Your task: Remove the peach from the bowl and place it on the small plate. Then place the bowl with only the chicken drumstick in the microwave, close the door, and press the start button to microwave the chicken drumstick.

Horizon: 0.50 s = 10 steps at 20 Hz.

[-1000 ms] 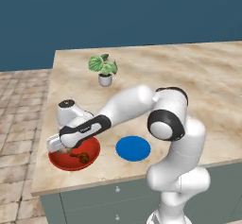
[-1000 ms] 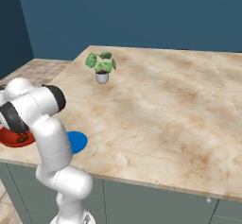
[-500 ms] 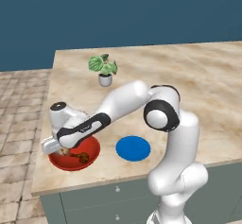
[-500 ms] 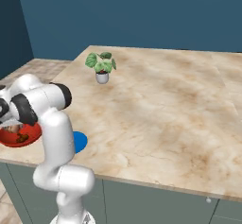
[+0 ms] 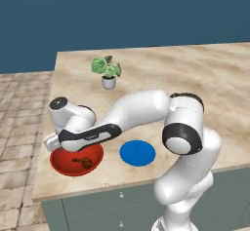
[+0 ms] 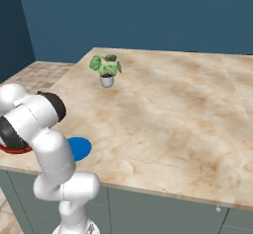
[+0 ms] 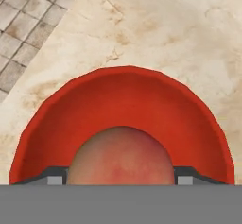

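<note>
The red bowl (image 5: pixel 66 164) sits near the counter's front left corner, with the dark brown chicken drumstick (image 5: pixel 84 163) lying in it. My gripper (image 5: pixel 57 144) hangs over the bowl's left side. In the hand view the tan, reddish peach (image 7: pixel 120 152) sits between the fingertips (image 7: pixel 54 176) of my gripper (image 7: pixel 120 179), which touch its two sides, with the bowl's (image 7: pixel 127 95) far wall beyond it. The blue small plate (image 5: pixel 137 152) lies just right of the bowl, apart from it. From the right base the bowl (image 6: pixel 15 150) peeks out behind my arm, next to the plate (image 6: pixel 81 148). The microwave is out of view.
A small potted plant (image 5: pixel 107 72) stands farther back on the marble counter (image 5: pixel 195 79); it shows from the right base too (image 6: pixel 105 70). The counter's left edge drops to a tiled floor (image 5: pixel 19 108). Cabinet drawers (image 5: pixel 122 208) run below the front edge.
My hand dropped into the bowl's left side, then rose slightly. The bowl, drumstick and plate stay put.
</note>
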Motion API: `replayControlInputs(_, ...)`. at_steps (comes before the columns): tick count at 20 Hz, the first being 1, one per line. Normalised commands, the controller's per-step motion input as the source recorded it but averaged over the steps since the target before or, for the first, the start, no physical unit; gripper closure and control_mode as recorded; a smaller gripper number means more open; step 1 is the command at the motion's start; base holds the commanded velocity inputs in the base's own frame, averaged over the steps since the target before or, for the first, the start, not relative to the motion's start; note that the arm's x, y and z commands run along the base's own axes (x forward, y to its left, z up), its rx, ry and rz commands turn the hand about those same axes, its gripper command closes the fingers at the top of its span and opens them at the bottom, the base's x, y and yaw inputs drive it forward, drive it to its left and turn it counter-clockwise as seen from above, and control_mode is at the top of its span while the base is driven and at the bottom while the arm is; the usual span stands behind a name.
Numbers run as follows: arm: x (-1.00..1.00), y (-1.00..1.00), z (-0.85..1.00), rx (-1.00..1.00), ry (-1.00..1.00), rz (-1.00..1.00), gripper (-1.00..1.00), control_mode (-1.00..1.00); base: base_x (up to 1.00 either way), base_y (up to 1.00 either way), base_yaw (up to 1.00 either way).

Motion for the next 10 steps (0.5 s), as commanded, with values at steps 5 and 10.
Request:
replayControlInputs(5, -0.14, -1.00, 0.59, 0.01, -0.14, -0.01, 1.00, -1.00, 0.00, 0.00, 0.00)
replayControlInputs(10, -0.03, -1.00, 0.23, 0.07, -0.01, -0.04, 1.00, -1.00, 0.00, 0.00, 0.00)
